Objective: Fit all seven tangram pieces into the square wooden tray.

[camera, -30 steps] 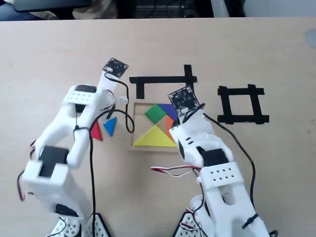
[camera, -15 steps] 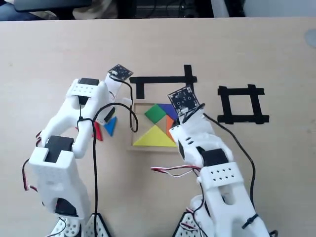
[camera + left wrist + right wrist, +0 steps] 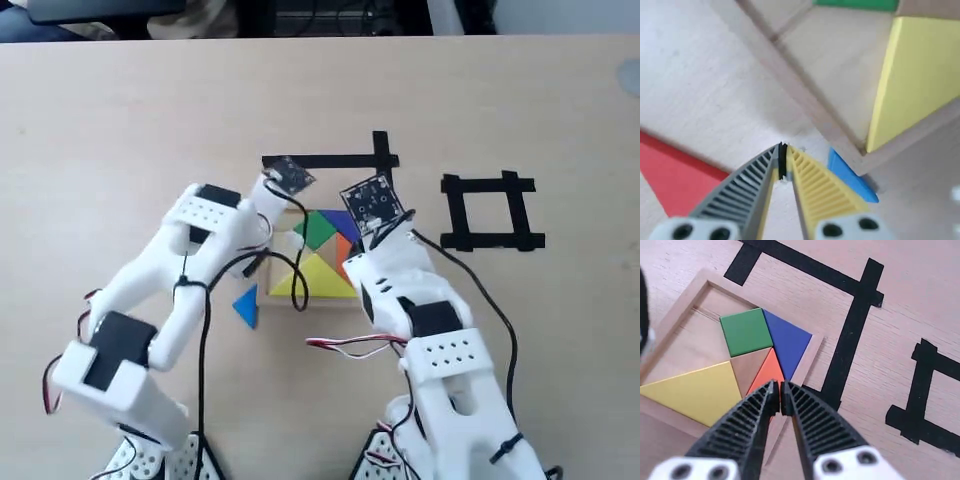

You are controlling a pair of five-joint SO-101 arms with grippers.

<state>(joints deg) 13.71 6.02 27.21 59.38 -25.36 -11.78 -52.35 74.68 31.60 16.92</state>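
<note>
Wooden square tray [image 3: 677,322] at mid-table, partly filled. Four pieces lie flat inside it: a green square [image 3: 746,331], a blue triangle [image 3: 787,342] touching its side, an orange triangle [image 3: 769,372] below that, and a large yellow triangle [image 3: 695,392] along the near rim. A tan triangular patch [image 3: 749,369] sits between the green, orange and yellow pieces; whether it is a piece or bare tray floor cannot be told. The corner region beside the green square shows bare floor.

Two pieces remain outside on the table [image 3: 150,100]: a small blue triangle [image 3: 245,303] just beside the tray's near corner, and a red triangle [image 3: 670,170] a little farther off. Counting these gives six pieces for certain; the seventh is either the tan patch or hidden.

Left gripper [image 3: 782,152] hangs low over the table just outside that tray corner, between the red and blue pieces, its jaws pressed together and carrying nothing. Right gripper [image 3: 779,390] hovers above the orange triangle, jaws likewise closed and empty.

Judged progress: somewhat past halfway, with at least the red and blue triangles left to seat in the open part of the tray.
</note>
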